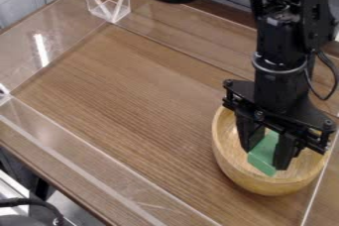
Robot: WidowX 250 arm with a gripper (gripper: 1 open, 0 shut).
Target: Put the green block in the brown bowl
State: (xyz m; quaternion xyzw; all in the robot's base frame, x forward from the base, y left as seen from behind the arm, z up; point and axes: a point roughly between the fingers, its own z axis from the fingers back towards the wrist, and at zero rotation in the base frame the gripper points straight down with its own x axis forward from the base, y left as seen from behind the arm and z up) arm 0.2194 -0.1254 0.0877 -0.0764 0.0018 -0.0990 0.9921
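Hanging straight down over the brown bowl (306,174), fingers pointing into its hollow, with the green block (268,153) pinched between them. Gripping, then: jaws half closed on the block, one dark finger on each side of it. Sitting low in the picture, block's underside near the bowl's floor, though impossible to say whether touching the wood or just clear of it. Long axis running roughly level, across the fingers, tilted a little, so likely to settle flat once let go. Gripper (276,146) placed well inside the thick rim, toward the near-left part of the hollow rather than dead centre, rim wall close beside the left finger. Key relation for what comes next: block directly between the fingers and directly above the bowl's inside, nothing left to travel sideways. Calling for a plain opening of the jaws, by the look of it, then a straight lift out. Worth watching: the block lying roughly level, leaning on a finger, getting dragged up or flicked toward the rim on the way out.
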